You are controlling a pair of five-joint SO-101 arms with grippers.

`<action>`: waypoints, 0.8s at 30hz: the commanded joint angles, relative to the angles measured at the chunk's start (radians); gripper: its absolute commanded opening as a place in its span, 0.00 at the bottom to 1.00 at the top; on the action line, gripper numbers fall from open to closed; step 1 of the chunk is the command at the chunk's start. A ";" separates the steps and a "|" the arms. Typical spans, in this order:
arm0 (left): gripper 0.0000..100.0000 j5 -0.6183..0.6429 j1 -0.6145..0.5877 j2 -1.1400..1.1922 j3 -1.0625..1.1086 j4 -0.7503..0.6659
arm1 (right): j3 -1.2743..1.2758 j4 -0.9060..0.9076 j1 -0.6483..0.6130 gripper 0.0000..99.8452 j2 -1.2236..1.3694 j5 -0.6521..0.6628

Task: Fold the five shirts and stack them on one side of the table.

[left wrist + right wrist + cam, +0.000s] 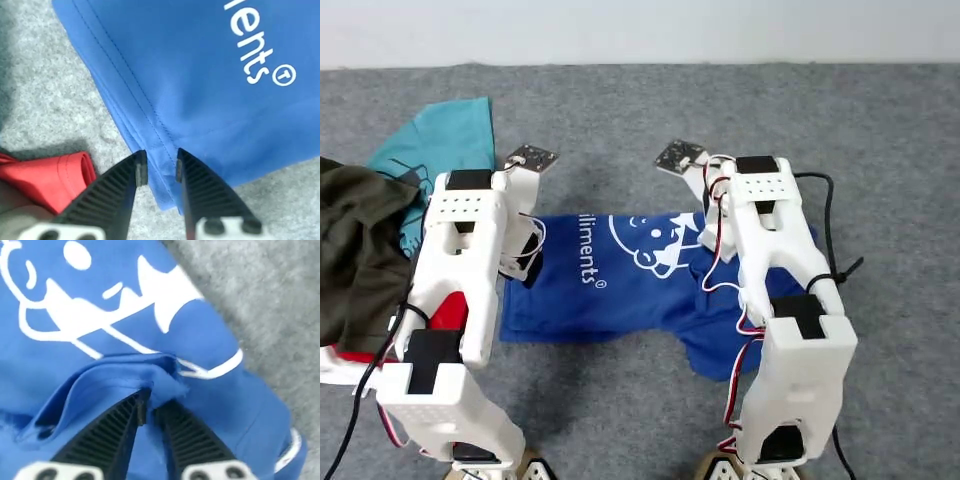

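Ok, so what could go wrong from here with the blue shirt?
The left jaws stand open astride the hem of the blue shirt, near its corner; closing there may catch only one layer. The right jaws pinch just a small fold, which might slip out on lifting. The red shirt lies close to the left jaws and could snag.

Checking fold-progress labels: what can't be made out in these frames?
- High view: the right end of the blue cloth T-shirt with white print is partly hidden under the right white arm.
- High view: the red fabric shirt is mostly covered by the left arm; the dark olive shirt is cut by the frame edge.
- Right wrist view: how much blue fabric the jaws pinch, hidden between them.
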 commanded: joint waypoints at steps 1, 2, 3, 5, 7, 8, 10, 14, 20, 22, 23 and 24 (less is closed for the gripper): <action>0.11 0.003 0.003 -0.006 -0.004 -0.008 | -0.038 0.065 -0.001 0.02 -0.030 -0.008; 0.11 0.003 0.003 -0.006 -0.004 -0.008 | -0.038 0.077 -0.001 0.01 -0.045 -0.008; 0.11 0.003 0.003 -0.006 -0.004 -0.008 | -0.038 0.088 -0.001 0.01 -0.064 -0.009; 0.11 0.003 0.003 -0.006 -0.004 -0.006 | -0.038 0.113 -0.001 0.01 -0.108 -0.009; 0.11 0.003 0.003 -0.006 -0.004 -0.006 | -0.037 0.140 -0.001 0.01 -0.153 -0.008; 0.11 0.003 0.003 -0.006 -0.004 -0.005 | -0.034 0.157 -0.001 0.01 -0.174 -0.008; 0.11 0.003 0.003 -0.006 -0.004 -0.005 | -0.034 0.199 0.002 0.01 -0.205 -0.008; 0.11 0.003 0.003 -0.006 -0.004 -0.003 | -0.032 0.320 0.002 0.01 -0.254 -0.008; 0.11 0.003 0.003 -0.006 -0.004 -0.002 | -0.029 0.486 0.004 0.01 -0.306 -0.009; 0.11 0.003 0.003 -0.006 -0.004 -0.002 | 0.008 0.489 0.018 0.01 -0.326 -0.012; 0.11 0.003 0.003 -0.006 -0.004 -0.002 | 0.038 0.487 0.027 0.01 -0.338 -0.008; 0.11 0.003 0.003 -0.006 -0.004 -0.002 | 0.072 0.478 0.039 0.01 -0.349 -0.008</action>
